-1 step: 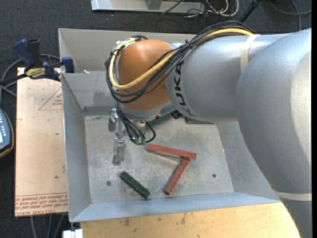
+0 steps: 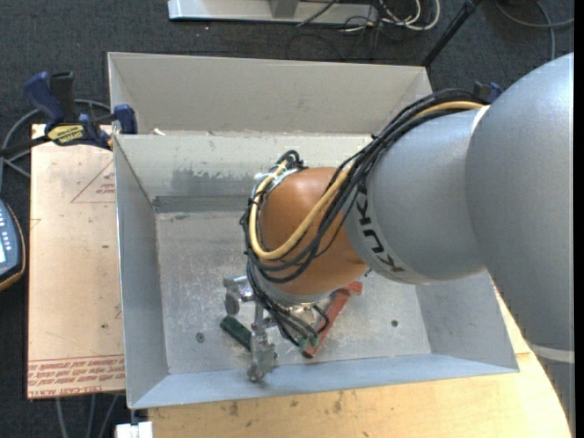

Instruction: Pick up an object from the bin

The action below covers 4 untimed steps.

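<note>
- The claw [image 2: 262, 359] hung low, close to the near wall of the grey metal bin [image 2: 137, 245]. Whether it was open or shut, or had hold of anything, could not be told.
- A dark green flat piece [image 2: 235, 329] lay just beside the claw on the view's left. It was probably the nearest candidate for picking.
- A silvery metal finger of the claw sat to the view's left. A red stick [image 2: 339, 301] lay to the claw's right, partly hidden under the orange wrist cover [image 2: 306, 235].
- The claw pointed straight down, likely so that it could drop between these crowded things.
- Further left of the claw, the bin's floor showed scuffed metal, and dark carpet [image 2: 55, 26] lay around the bin.
</note>
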### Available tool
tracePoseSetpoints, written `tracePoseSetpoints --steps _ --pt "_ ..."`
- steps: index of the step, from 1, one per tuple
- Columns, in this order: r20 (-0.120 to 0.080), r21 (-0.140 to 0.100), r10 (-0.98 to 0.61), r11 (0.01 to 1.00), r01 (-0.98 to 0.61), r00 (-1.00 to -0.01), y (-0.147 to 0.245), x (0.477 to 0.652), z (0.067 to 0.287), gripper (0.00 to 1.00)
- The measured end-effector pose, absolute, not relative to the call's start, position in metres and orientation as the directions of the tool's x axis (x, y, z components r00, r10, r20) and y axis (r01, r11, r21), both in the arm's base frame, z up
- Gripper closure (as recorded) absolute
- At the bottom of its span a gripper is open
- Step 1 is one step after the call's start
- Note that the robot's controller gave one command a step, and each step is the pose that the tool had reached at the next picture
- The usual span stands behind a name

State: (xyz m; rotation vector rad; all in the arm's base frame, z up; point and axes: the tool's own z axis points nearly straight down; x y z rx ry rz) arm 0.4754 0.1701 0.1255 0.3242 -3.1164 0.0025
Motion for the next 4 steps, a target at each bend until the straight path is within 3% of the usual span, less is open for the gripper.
tracePoseSetpoints --steps 1,2,3,4 --pt "-0.006 0.000 -0.084 0.996 -0.084 -0.996 0.119 0.496 0.069 0.00" --pt "-0.001 0.002 -0.090 0.996 -0.090 -0.996 0.121 0.494 0.070 1.00" --pt "-0.012 0.002 -0.120 0.993 -0.120 -0.993 0.127 0.515 0.241 1.00" --pt "-0.002 0.001 -0.119 0.993 -0.119 -0.993 0.127 0.513 0.236 1.00"
